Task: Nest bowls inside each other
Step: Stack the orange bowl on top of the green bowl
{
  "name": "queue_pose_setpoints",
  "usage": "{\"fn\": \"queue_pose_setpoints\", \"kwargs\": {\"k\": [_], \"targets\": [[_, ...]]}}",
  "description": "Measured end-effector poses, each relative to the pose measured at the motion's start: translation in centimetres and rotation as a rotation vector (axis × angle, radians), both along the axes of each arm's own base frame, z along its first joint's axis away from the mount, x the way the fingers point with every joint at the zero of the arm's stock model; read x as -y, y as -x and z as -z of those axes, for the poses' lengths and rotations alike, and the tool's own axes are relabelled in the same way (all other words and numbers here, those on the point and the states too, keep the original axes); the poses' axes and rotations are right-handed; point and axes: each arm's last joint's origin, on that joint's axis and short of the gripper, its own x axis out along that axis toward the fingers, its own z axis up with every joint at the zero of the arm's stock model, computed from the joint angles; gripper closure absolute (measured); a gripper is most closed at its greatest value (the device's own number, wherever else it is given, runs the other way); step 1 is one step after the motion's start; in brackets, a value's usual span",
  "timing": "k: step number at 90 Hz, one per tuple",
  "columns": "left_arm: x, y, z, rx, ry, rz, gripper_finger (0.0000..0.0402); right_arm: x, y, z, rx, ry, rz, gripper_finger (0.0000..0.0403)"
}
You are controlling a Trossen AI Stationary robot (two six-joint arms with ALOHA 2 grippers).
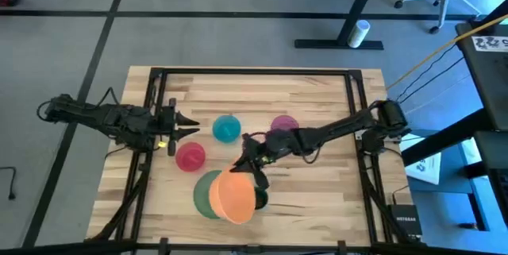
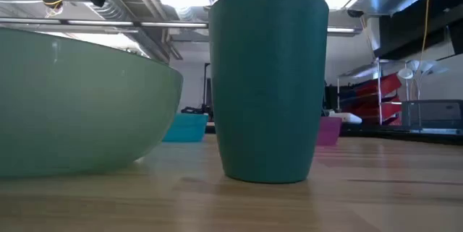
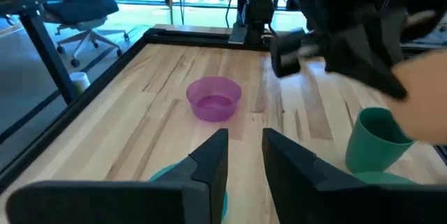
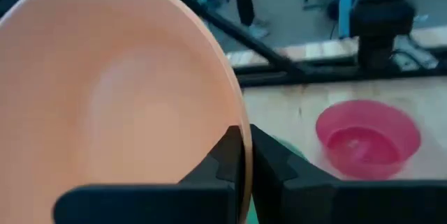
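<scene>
**Q:** Where are the bowls, taking the green bowl (image 1: 203,194) as the landmark?

**A:** The green bowl sits at the table's (image 1: 317,199) front edge. The orange bowl (image 1: 235,195) is held tilted over its right side, overlapping it. The red bowl (image 1: 190,156) rests just behind it, slightly left. The blue bowl (image 1: 226,129) lies farther back, and the purple bowl (image 1: 284,125) is back and to the right. A teal cup (image 2: 268,84) stands upright just right of the green bowl, mostly hidden under the orange bowl from above.

**Q:** What are the grippers doing?

**A:** The right gripper (image 4: 244,155) pinches the orange bowl's rim, one finger on each side of the wall. The left gripper (image 1: 189,126) waits well to the left and behind the green bowl, near the blue bowl, its jaws spread a little with nothing between them.

**Q:** Is any writing readable?

**A:** No label shows on the bowls. A small box at the table's front right corner carries small white lettering that reads NETGEAR. A white sign at the upper right shows black marks I cannot make out.
</scene>
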Motion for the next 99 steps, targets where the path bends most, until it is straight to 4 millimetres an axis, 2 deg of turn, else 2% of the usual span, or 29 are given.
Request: {"fn": "queue_pose_setpoints", "kwargs": {"k": [16,44,60,86,99], "targets": [[0.0,0.0,0.0,-0.004,0.0,0.0,0.0329,0.1,-2.3,1.2,-0.013,-0.012,-0.025,0.0403],[0.0,0.0,0.0,-0.003,0.001,0.0,0.0329,-0.1,-4.5,3.5,-0.054,-0.026,-0.061,0.0403],[0.0,0.0,0.0,-0.004,0.0,0.0,0.0329,0.0,-4.7,4.6,-0.081,-0.025,-0.051,0.0403],[0.0,-0.1,0.0,-0.002,-0.002,0.0,0.0329,0.5,-4.8,4.6,-0.078,-0.014,-0.02,0.0403],[0.1,-0.5,0.0,0.003,-0.001,0.0,0.0329,0.7,-5.1,6.1,-0.116,-0.017,-0.009,0.0403]]}}
